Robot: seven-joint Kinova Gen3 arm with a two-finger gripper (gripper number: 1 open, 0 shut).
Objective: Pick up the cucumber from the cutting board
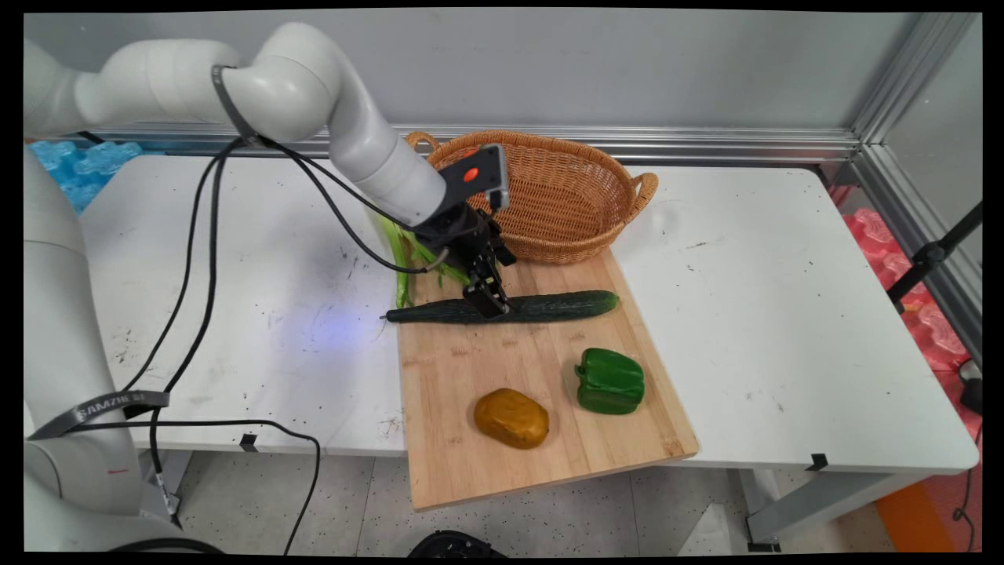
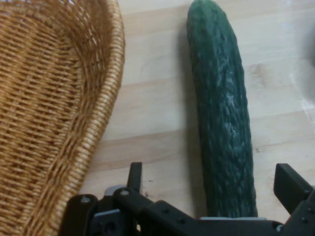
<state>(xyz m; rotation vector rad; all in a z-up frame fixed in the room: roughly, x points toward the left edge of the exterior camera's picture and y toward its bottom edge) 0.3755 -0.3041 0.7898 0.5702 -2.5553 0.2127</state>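
Cucumber (image 1: 549, 306) lies crosswise on the wooden cutting board (image 1: 541, 447), beyond a brown potato (image 1: 511, 418) and green pepper (image 1: 610, 381); the tool (image 1: 488, 302) straddles it, fingers (image 2: 290, 184) wide apart either side. Behind stands a wicker basket (image 1: 580, 212) on the worktop (image 1: 784, 314)

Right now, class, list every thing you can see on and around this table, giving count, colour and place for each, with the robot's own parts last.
long dark green cucumber: one, lying across the board's far end, between the gripper's fingers
pale wooden cutting board: one, on the table, its near end past the table's edge
green bell pepper: one, on the board's near right part
brown-yellow potato: one, on the board, left of the pepper
woven tan wicker basket: one, at the board's far end
green onion stalks: a bunch, by the board's far left corner
white table: one
black cables: hanging from the arm
black two-finger gripper: one, jaws open around the cucumber
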